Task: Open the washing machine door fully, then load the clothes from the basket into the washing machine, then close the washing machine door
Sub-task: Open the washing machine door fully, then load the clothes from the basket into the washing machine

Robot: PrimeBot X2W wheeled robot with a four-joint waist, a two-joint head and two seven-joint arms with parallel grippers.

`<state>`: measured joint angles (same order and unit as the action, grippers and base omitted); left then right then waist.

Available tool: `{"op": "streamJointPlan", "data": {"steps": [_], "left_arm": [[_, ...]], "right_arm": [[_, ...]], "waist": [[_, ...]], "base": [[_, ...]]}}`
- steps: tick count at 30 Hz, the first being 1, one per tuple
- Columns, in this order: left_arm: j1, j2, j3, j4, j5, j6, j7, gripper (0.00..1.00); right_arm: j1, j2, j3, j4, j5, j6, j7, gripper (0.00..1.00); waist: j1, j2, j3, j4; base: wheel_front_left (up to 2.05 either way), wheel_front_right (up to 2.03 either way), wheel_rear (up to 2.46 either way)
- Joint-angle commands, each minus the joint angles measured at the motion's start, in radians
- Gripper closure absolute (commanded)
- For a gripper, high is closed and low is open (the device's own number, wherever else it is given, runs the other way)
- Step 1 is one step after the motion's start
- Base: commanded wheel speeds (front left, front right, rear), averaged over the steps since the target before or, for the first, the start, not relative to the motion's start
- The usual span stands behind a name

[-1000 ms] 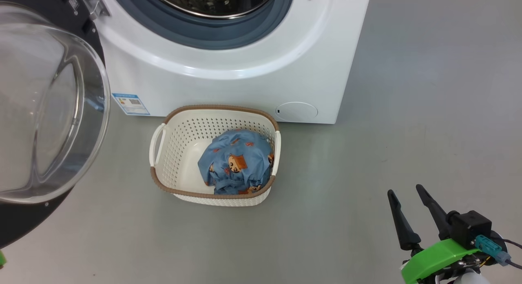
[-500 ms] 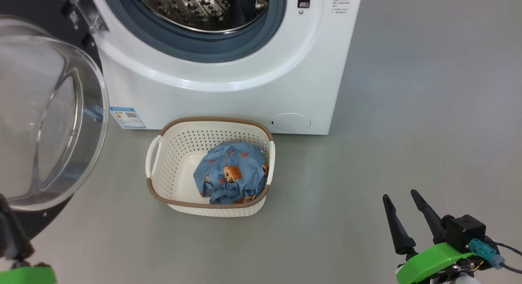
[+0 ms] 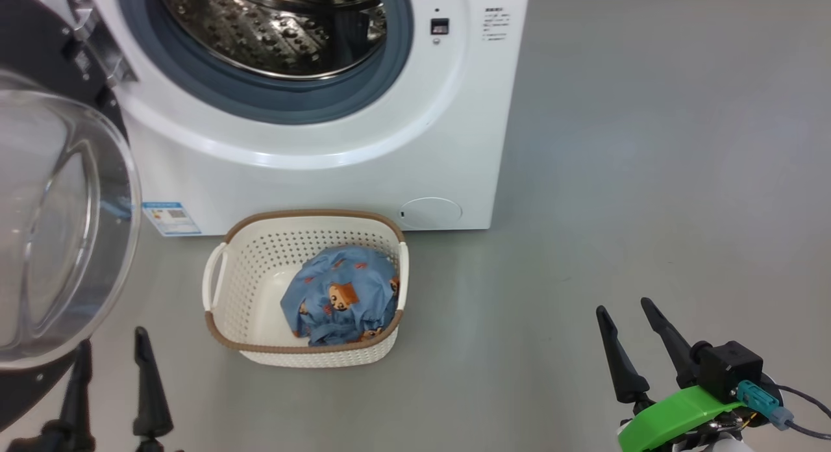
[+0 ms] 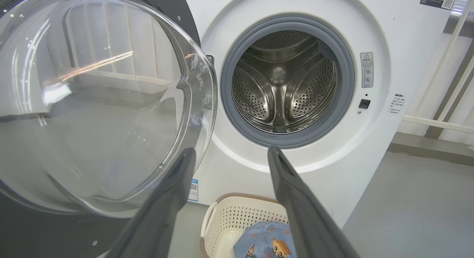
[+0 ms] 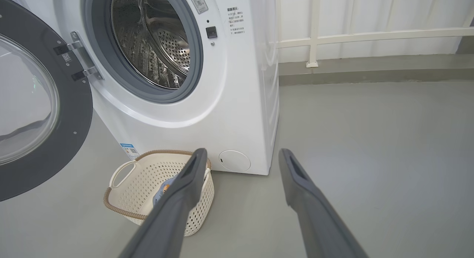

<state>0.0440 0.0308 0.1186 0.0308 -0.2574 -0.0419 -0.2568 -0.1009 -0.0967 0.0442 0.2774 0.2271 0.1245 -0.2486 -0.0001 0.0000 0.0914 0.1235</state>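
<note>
The washing machine point(image 3: 324, 173) stands with its steel drum point(image 4: 285, 80) exposed. Its door point(image 3: 58, 225) hangs swung out to the left, the clear glass bowl point(image 4: 96, 102) bulging toward me. On the floor before the machine sits the cream basket point(image 3: 227, 289), with blue bear-print clothes point(image 3: 341, 296) heaped in its right half. My left gripper point(image 3: 110, 338) is open at the lower left, beside the door's lower rim and left of the basket, holding nothing. Low at the right, well clear of the basket, my right gripper point(image 3: 626, 309) is open and empty.
Grey floor point(image 3: 617, 179) stretches to the right of the machine. A white railing point(image 5: 370, 37) and a raised kerb run along the wall behind. The open door takes up the room at the left.
The head camera has tilted up and turned right, shifting the scene left and down. My left gripper has moved into view at the lower left with its fingers apart. The basket and clothes lie unchanged.
</note>
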Motion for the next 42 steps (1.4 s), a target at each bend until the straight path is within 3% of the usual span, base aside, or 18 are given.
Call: {"op": "streamJointPlan", "data": {"steps": [1, 8, 15, 24, 42], "left_arm": [[-0.006, 0.020, 0.026, -0.034, -0.010, 0.009, -0.005, 0.00], [0.012, 0.020, -0.025, -0.047, 0.051, 0.013, -0.005, 0.00], [0.074, 0.020, -0.104, -0.030, 0.065, 0.056, -0.005, 0.00], [0.104, 0.019, -0.089, -0.033, 0.084, 0.066, -0.005, 0.00], [0.105, 0.019, -0.080, -0.017, 0.070, 0.047, -0.005, 0.00]], "right_arm": [[0.005, -0.001, 0.020, -0.029, -0.011, 0.006, -0.013, 0.00], [0.012, 0.008, 0.027, -0.063, -0.027, 0.006, -0.013, 0.00], [0.032, 0.023, 0.015, -0.107, -0.072, 0.006, -0.013, 0.00], [0.045, 0.032, 0.006, -0.113, -0.096, 0.006, -0.013, 0.00], [0.058, 0.042, -0.003, -0.107, -0.108, 0.006, -0.013, 0.00]], "waist": [[0.0001, 0.0000, -0.007, -0.018], [0.0001, 0.0000, -0.018, -0.065], [0.0001, 0.0000, -0.052, -0.111], [0.0001, 0.0000, -0.073, -0.106], [0.0001, 0.0000, -0.095, -0.094]], "base": [[0.00, 0.00, 0.00], [0.00, 0.00, 0.00], [0.00, 0.00, 0.00], [0.00, 0.00, 0.00], [0.00, 0.00, 0.00]]}}
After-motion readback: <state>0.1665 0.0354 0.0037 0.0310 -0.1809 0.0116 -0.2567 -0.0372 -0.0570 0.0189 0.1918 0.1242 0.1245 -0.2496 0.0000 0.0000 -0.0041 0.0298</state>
